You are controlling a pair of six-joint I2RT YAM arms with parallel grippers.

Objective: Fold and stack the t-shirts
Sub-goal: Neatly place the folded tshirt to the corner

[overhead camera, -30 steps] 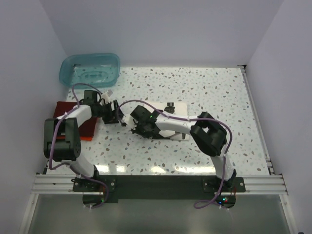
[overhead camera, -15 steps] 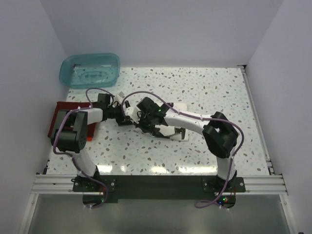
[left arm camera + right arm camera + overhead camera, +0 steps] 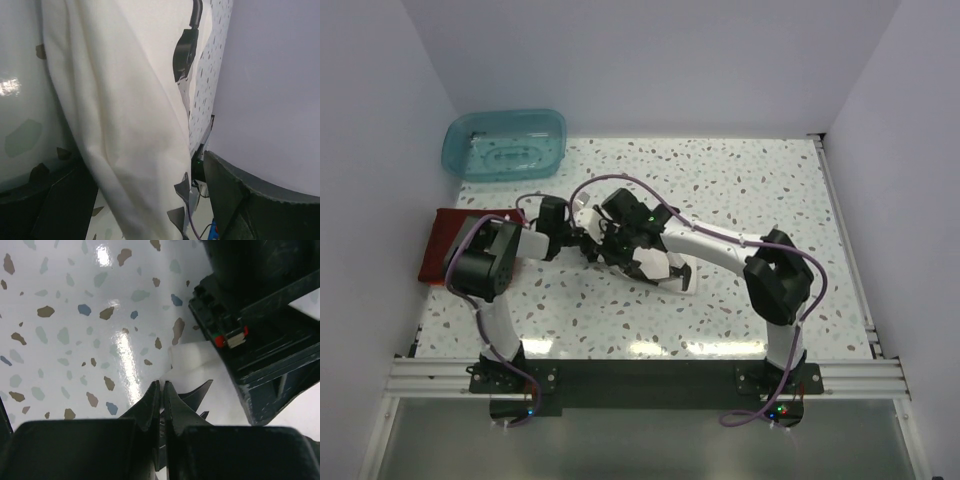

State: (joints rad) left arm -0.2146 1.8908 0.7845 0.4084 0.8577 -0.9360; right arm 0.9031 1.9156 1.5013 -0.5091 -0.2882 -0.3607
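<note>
The cream-white t-shirt (image 3: pixel 666 268) lies bunched on the table under the right arm. In the left wrist view it hangs as a broad fold (image 3: pixel 130 125). My left gripper (image 3: pixel 582 243) (image 3: pixel 147 195) is open, its fingers wide apart on either side of that fold. Facing it at the shirt's left end, my right gripper (image 3: pixel 611 250) (image 3: pixel 161 385) is shut, pinching a thin edge of the white t-shirt (image 3: pixel 190 356) at its tips. The dark red t-shirt (image 3: pixel 435 245) lies folded at the table's left edge, partly behind the left arm.
A translucent teal tub (image 3: pixel 505 143) stands at the back left corner. The speckled tabletop (image 3: pixel 750 180) stretches to the back and right. The left gripper's black body (image 3: pixel 260 310) sits very close to the right fingertips. Walls enclose three sides.
The left arm swung right from the red shirt to the white one and its jaws spread wider. The right gripper stayed all but shut and rose, lifting the edge of the white shirt.
</note>
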